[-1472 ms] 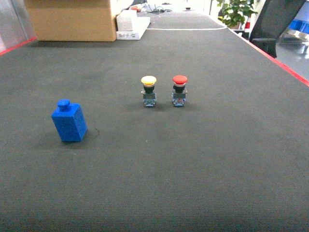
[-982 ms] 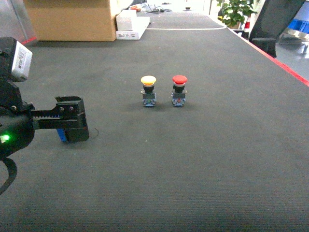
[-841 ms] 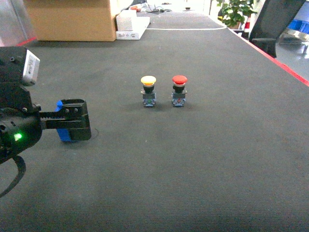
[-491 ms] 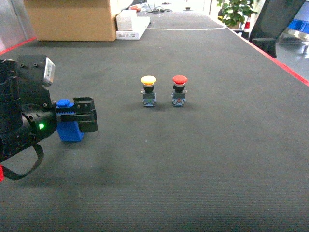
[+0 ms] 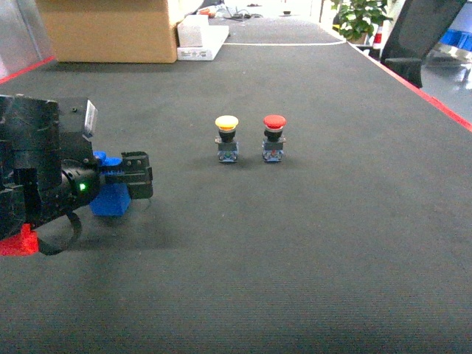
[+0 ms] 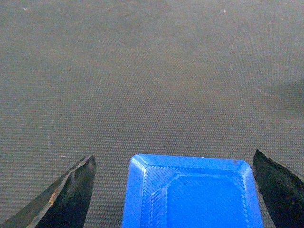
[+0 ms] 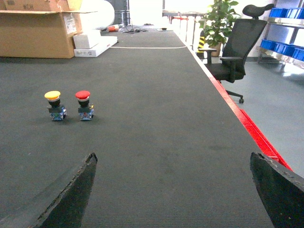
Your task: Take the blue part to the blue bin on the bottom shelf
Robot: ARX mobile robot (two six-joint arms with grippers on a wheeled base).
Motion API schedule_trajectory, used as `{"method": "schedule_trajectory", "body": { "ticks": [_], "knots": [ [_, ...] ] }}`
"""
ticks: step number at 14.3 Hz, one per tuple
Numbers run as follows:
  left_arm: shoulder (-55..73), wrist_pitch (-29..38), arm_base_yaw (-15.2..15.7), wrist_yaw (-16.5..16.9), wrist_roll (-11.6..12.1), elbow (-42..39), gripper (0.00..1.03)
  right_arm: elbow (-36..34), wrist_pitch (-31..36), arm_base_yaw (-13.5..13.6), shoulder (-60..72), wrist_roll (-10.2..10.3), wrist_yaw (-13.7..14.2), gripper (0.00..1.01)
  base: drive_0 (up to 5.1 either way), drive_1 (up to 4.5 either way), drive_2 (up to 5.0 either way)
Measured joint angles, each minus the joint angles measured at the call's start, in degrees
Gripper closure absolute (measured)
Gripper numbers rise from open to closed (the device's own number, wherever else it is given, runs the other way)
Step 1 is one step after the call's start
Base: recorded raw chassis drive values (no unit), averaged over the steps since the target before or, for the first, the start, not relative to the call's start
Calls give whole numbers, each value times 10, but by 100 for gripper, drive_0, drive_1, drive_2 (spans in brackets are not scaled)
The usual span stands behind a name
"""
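— Where's the blue part [image 5: 110,198]?
— On the mat [image 5: 295,243], near left, between my left pincer's [image 6: 173,190] spread tips.
— Which way does it lie?
— Straight ahead of that wrist, upright, short side across the gap. My right pincer [image 7: 173,190] is spread too, empty, far off right.

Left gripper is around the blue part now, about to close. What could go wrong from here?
1. In the left wrist view the blue part sits off-centre between the open fingers; closing could push or twist it.
2. The left gripper hides most of the part in the head view, so grasp depth is hard to judge.
3. No bin or shelf is on the mat.
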Motion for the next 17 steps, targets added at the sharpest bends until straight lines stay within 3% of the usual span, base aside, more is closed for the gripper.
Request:
{"method": "schedule_trajectory", "body": {
  "ticks": [1, 2, 4, 10, 14, 16, 17],
  "knots": [
    [14, -13, 1, -2, 0, 13, 17, 0, 0, 0, 0, 0, 0, 3, 0, 0, 0],
    [15, -11, 2, -2, 0, 20, 46, 0, 0, 0, 0, 0, 0, 3, 0, 0, 0],
    [15, -10, 3, -3, 0, 21, 58, 0, 0, 0, 0, 0, 0, 3, 0, 0, 0],
    [8, 21, 3, -10, 7, 5, 58, 0, 0, 0, 0, 0, 0, 3, 0, 0, 0],
    [-153, 146, 0, -37, 34, -182, 59, 0, 0, 0, 0, 0, 0, 3, 0, 0, 0],
    [-320, 93, -5, -41, 36, -293, 59, 0, 0, 0, 0, 0, 0, 3, 0, 0, 0],
    [-437, 33, -25, -46, 34, -344, 59, 0, 0, 0, 0, 0, 0, 3, 0, 0, 0]
  ]
}}
